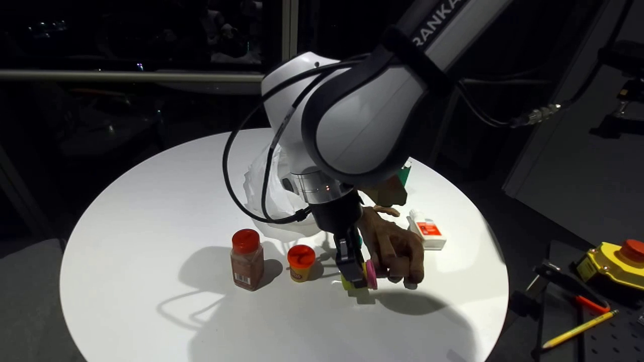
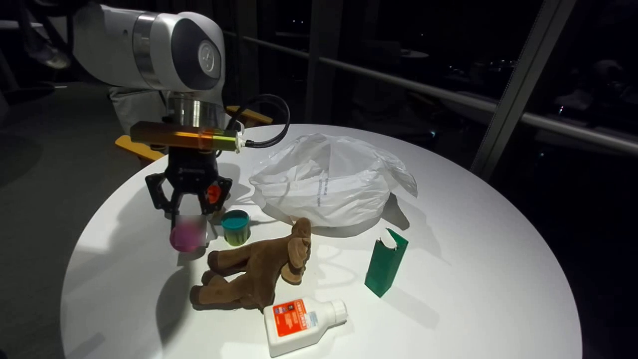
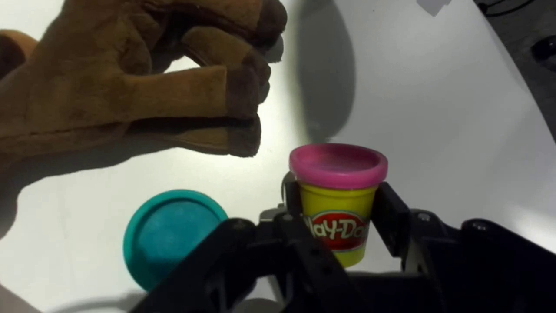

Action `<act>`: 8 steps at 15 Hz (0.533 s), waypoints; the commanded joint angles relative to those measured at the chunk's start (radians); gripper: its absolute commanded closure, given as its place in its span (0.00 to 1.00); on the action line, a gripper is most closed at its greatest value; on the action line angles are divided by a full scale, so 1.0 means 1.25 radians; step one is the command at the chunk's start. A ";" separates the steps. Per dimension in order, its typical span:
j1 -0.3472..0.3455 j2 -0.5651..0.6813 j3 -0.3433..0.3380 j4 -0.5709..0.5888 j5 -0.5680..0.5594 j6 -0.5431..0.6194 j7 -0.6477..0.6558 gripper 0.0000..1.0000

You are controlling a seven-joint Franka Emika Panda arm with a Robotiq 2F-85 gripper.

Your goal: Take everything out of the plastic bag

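Observation:
My gripper (image 3: 341,201) is opening around a yellow cup with a pink lid (image 3: 339,171); its fingers are at the cup's sides below the rim. The cup lies sideways, low over the table; whether it touches the table I cannot tell. The wrinkled plastic bag (image 2: 329,184) sits apart, farther back, its inside hidden. Out on the table are a teal-lidded cup (image 3: 171,243), an orange-lidded cup (image 1: 301,261), a red-capped jar (image 1: 246,264), a brown plush toy (image 2: 259,264), a white bottle with a red label (image 2: 299,324) and a green box (image 2: 386,264).
All of this stands on a round white table (image 2: 473,279). The plush's legs and the teal-lidded cup are close beside my gripper. In an exterior view the arm (image 1: 367,125) covers part of the bag. A yellow stop-button box (image 1: 611,269) sits off the table.

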 commanded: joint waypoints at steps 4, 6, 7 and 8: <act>-0.011 -0.056 -0.002 -0.012 0.024 0.011 -0.001 0.02; -0.022 -0.083 -0.006 -0.004 0.030 0.011 0.001 0.00; -0.027 -0.086 -0.012 0.010 0.033 0.011 0.005 0.00; -0.031 -0.090 -0.017 0.029 0.038 0.010 0.009 0.00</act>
